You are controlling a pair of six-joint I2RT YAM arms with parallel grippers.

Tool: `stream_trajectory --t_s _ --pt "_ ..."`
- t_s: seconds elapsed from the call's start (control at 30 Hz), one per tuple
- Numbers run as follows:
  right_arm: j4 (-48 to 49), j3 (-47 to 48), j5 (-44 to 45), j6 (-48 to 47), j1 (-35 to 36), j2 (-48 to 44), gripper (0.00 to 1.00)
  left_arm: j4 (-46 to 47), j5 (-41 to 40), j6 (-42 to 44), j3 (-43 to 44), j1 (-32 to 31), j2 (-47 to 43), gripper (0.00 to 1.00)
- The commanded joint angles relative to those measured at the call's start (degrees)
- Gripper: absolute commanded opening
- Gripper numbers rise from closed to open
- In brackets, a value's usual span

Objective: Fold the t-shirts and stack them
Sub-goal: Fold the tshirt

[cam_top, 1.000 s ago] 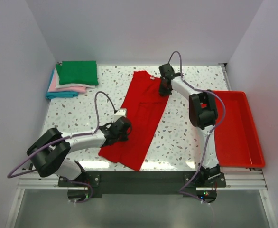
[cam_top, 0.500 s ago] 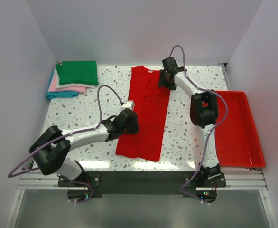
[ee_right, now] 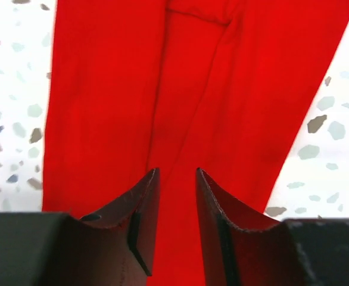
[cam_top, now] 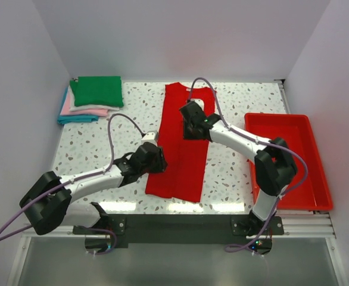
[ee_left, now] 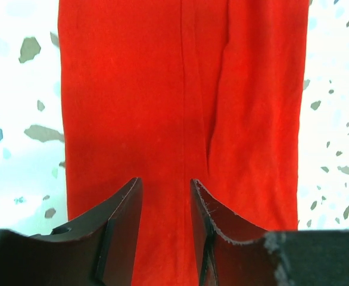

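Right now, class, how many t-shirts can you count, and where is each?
4. The red t-shirt lies as a long strip in the middle. Stacked at the far left corner: green t-shirt on top, pink t-shirt beneath, blue t-shirt lowest. Others may hide between them.

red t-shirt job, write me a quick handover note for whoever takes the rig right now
The left end effector is open and holds nothing, low over the near half of the red t-shirt.
The right end effector is open and holds nothing, over the shirt's middle, nearer the collar end.
The red t-shirt lies flat mid-table, folded lengthwise into a long strip, collar toward the far edge.
The stack of folded shirts sits at the far left corner, green on top, pink and blue beneath.
Done: lengthwise folds.
Left: fold the strip crosswise into a small rectangle, then set it on the stack.
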Motion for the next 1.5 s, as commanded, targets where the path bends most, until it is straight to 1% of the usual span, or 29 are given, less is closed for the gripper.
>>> stream_trajectory --t_s 0.0,0.23,0.47,0.57,0.77,1.0,1.47 --pt "2.4 1.1 4.7 3.7 0.8 4.2 0.34 4.9 2.5 0.4 -2.2 0.3 -2.8 0.42" --pt "-0.5 7.4 8.2 4.3 0.9 13.1 0.33 4.5 3.3 0.7 -4.0 0.2 -5.6 0.42" --pt "-1.9 11.2 10.2 4.2 1.0 17.8 0.33 4.1 3.6 2.0 -3.7 0.3 -5.8 0.42" --pt "-3.2 12.2 11.2 4.4 0.9 18.8 0.31 4.0 3.3 2.5 -4.0 0.3 -5.7 0.42" --pt "-3.6 12.1 11.0 4.6 1.0 19.4 0.3 4.3 3.3 2.7 -4.7 0.3 -5.7 0.42" --pt "-2.5 8.8 10.5 5.2 0.9 18.1 0.29 5.0 3.3 2.7 -5.5 0.3 -5.3 0.42" --pt "-0.8 6.0 9.5 6.0 2.4 16.7 0.29 5.7 2.9 2.6 -6.9 0.4 -4.8 0.42"
